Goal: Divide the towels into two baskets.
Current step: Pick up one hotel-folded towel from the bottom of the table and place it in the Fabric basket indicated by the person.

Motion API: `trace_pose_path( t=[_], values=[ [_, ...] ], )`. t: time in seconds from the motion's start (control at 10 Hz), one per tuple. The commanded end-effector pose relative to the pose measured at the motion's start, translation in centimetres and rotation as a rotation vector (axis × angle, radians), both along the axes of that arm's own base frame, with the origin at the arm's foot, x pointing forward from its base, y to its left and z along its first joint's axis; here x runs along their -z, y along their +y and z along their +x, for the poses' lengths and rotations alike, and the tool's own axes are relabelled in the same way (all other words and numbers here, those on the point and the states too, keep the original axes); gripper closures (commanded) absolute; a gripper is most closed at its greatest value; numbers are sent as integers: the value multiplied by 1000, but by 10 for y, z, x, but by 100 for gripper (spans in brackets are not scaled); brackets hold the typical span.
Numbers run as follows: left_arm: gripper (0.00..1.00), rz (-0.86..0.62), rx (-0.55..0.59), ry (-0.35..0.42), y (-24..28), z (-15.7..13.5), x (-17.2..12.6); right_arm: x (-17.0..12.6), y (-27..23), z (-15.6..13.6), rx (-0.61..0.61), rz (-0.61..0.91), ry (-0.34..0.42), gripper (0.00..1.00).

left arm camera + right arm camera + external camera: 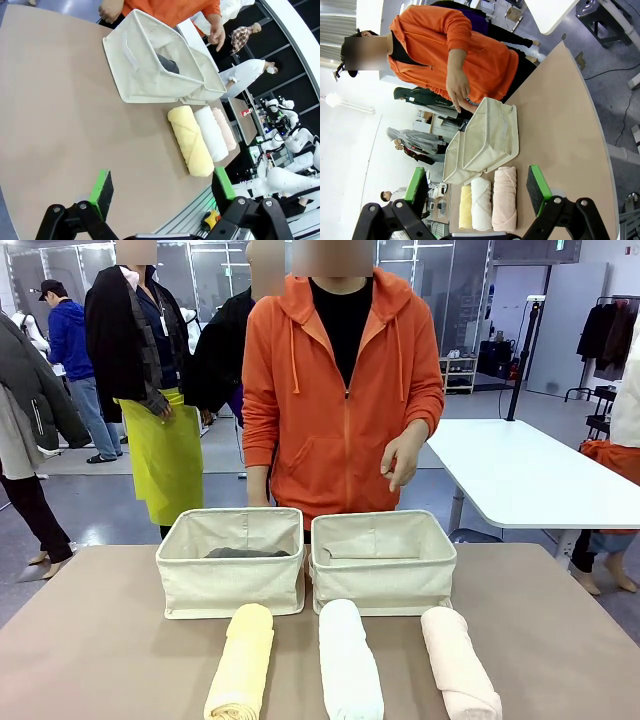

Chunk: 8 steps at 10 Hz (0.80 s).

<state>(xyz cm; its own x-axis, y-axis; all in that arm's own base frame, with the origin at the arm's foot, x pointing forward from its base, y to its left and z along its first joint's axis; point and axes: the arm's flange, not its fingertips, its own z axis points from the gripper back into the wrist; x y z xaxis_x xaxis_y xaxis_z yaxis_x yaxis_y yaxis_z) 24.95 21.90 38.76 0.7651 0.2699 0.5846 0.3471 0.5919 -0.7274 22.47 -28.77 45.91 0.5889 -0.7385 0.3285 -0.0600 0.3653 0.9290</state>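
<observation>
Left jaws wide apart, nothing between them, above the counter [60, 125]. Ahead of them the yellow towel [190, 142] is nearest, with the white towel [211, 134] and pink towel [225, 130] side by side past it (rolls lie lengthwise, ends toward the baskets). Farther ahead is the left basket [150, 75], dark grey towel [169, 64] inside. Right jaws also wide, empty. White towel straight ahead between them, right basket [492, 135] beyond it. Person's hand [402, 460] hangs over the right basket's far side.
</observation>
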Motion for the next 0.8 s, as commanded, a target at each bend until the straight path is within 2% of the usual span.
trace_pose_path(
  t=[0.0,0.3,0.5,0.6,0.7],
  values=[
    [0,-4,1,-15,0,-2,-4,-3,1,-2,4,13,-13,0],
    [0,-4,1,-15,0,-2,-4,0,0,0,0,0,0,0],
    [0,-4,1,-15,0,-2,-4,-22,48,29,-183,-136,101,0],
    [0,-4,1,-15,0,-2,-4,-25,79,45,-253,-179,135,0],
    [0,-4,1,-15,0,-2,-4,-23,111,62,-303,-256,212,0]
  ],
)
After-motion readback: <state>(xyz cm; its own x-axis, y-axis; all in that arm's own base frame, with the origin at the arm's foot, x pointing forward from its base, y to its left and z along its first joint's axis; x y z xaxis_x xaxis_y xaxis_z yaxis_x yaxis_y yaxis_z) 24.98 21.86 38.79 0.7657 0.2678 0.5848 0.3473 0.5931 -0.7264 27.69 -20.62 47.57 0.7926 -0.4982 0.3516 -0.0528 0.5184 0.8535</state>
